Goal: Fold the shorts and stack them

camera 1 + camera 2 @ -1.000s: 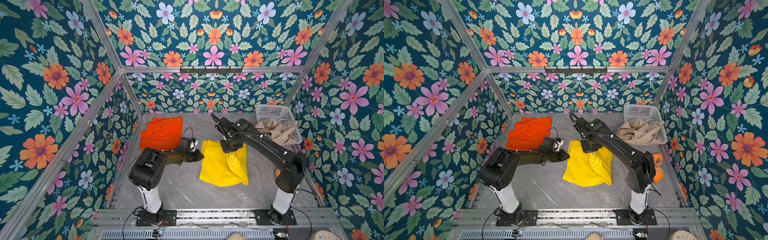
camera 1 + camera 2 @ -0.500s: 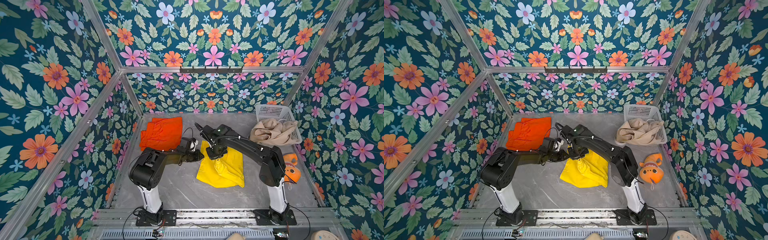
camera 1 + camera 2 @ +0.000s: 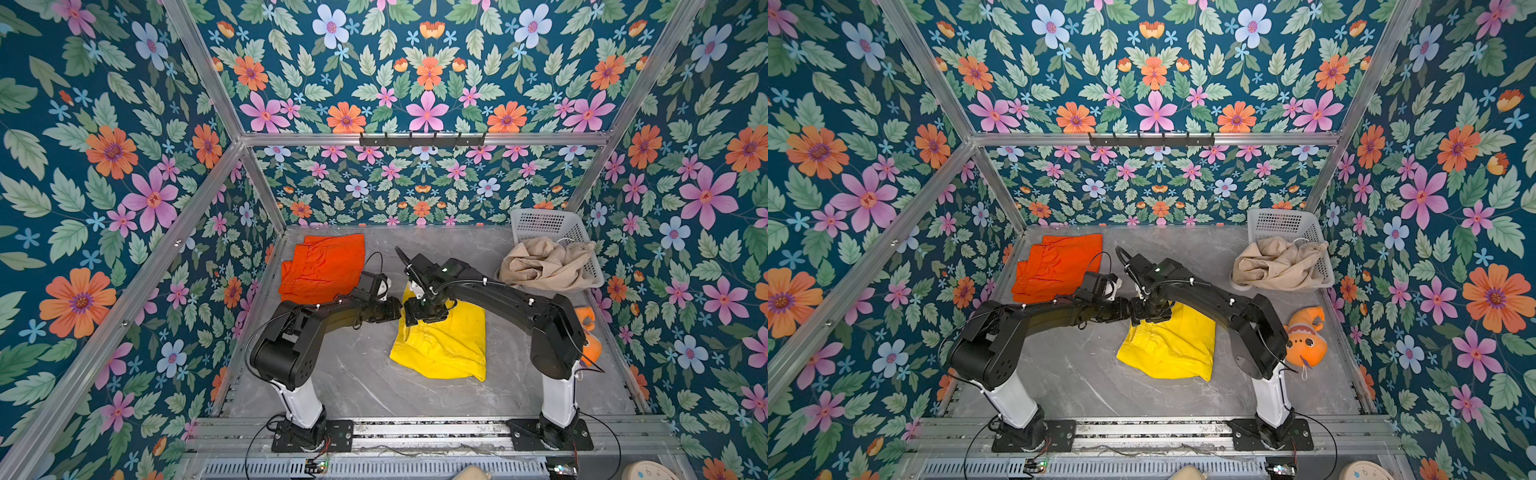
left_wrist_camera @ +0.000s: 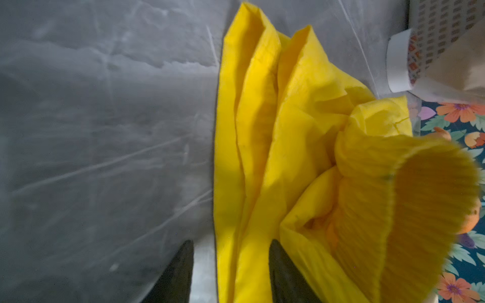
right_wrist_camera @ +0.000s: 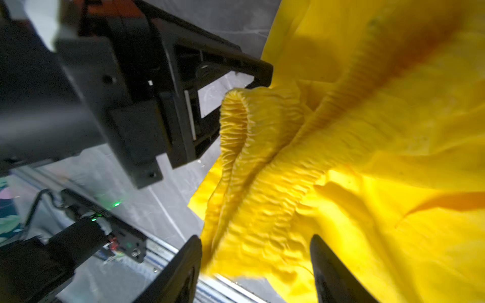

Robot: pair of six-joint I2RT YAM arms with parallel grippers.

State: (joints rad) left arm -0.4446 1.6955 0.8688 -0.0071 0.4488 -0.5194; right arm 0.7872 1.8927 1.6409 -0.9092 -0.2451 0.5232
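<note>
The yellow shorts (image 3: 444, 340) (image 3: 1171, 345) lie folded over on the middle of the grey table. Both grippers meet at their far left corner. My left gripper (image 3: 395, 309) (image 4: 231, 246) is open, and the yellow edge (image 4: 246, 157) runs loose between its fingers. My right gripper (image 3: 426, 313) (image 5: 256, 241) is open over the ribbed yellow waistband (image 5: 249, 147), which sags free between its fingers. The orange shorts (image 3: 324, 266) (image 3: 1059, 266) lie flat at the back left. The beige shorts (image 3: 540, 266) (image 3: 1275, 262) sit crumpled in the basket.
A white mesh basket (image 3: 552, 224) (image 3: 1287, 224) stands at the back right corner. An orange plush fish (image 3: 1304, 336) lies by the right wall, partly behind the right arm. Floral walls close in three sides.
Both grippers were shut on the yellow shorts; the right one carried its edge leftward to the left gripper. Both have now opened and let go of the fabric.
</note>
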